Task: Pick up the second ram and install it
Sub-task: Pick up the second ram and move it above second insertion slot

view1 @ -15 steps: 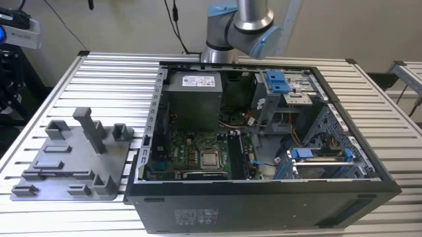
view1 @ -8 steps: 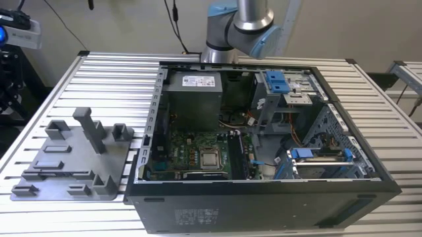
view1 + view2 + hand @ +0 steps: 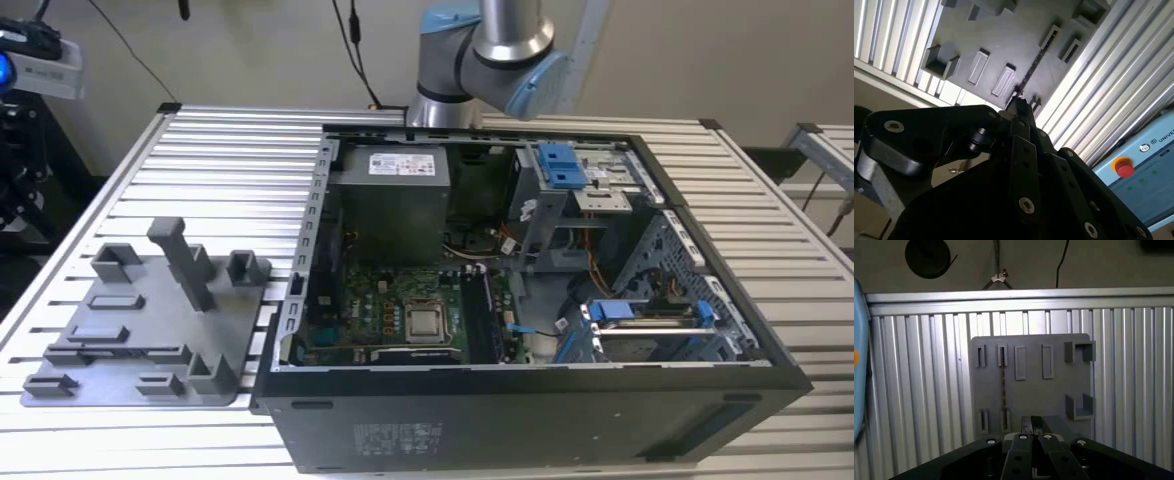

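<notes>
**Jaws clenched over the tray, stick in its slots**

Here is the slatted silver table (image 3: 227, 150), with the open computer case (image 3: 534, 420) sitting in the middle of the exterior view. At the case's 9 o'clock, on the exterior view's left, lies the grey tray (image 3: 234, 325) with its upright posts. At the case's 12 o'clock the arm (image 3: 487, 50) rises and bends out of the picture.

Over to both wrist views, looking down on that tray (image 3: 1054, 390). There is the ram (image 3: 1002, 385): 1 thin dark stick standing on its edge, held between 2 slots of the tray, a narrow line across the grey.

The gripper (image 3: 1032, 425) hangs above the tray, clear of the stick and off to one side of it in the first wrist view. Its 2 fingers are clenched together with nothing between them.

In the second wrist view the gripper (image 3: 1016, 104) tapers to 1 closed tip. The ram (image 3: 1032, 67) runs in behind that tip, so contact cannot be judged from there. A red button (image 3: 1124, 167) on a pale blue panel sits beyond the table's edge.
</notes>
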`<state>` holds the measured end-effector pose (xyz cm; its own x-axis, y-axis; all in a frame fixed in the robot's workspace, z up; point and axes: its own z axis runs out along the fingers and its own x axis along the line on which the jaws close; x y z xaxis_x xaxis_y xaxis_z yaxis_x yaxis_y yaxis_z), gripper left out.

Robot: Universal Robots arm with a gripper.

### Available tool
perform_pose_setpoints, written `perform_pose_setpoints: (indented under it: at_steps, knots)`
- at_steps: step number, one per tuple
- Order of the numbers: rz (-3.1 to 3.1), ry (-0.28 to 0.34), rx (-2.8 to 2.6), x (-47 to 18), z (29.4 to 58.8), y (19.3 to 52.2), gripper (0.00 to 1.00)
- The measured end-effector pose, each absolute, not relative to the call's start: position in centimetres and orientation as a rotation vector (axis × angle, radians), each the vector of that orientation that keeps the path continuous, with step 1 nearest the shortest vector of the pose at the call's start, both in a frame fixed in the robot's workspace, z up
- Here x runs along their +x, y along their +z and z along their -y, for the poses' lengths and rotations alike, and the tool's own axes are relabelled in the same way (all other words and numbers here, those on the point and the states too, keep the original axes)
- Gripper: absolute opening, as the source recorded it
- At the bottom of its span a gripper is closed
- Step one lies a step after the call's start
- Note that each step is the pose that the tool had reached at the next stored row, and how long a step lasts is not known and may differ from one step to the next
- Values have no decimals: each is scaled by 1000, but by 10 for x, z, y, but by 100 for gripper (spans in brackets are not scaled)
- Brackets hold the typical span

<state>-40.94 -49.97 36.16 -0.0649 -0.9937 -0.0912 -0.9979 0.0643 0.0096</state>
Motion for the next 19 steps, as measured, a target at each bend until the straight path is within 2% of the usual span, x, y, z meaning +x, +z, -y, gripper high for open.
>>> perform_pose_setpoints:
  at_steps: [2,3,5,7,8,19]
  knots:
    - [-2246,107,-2107,-409,500,362,18]
    - [-2246,107,-2107,-409,500,362,18]
    - [-2246,107,-2108,-409,500,362,30]
    - [-2245,107,-2108,-409,500,362,30]
    - [-2245,107,-2108,-409,500,362,36]
    - [-2242,107,-2112,-409,500,361,36]
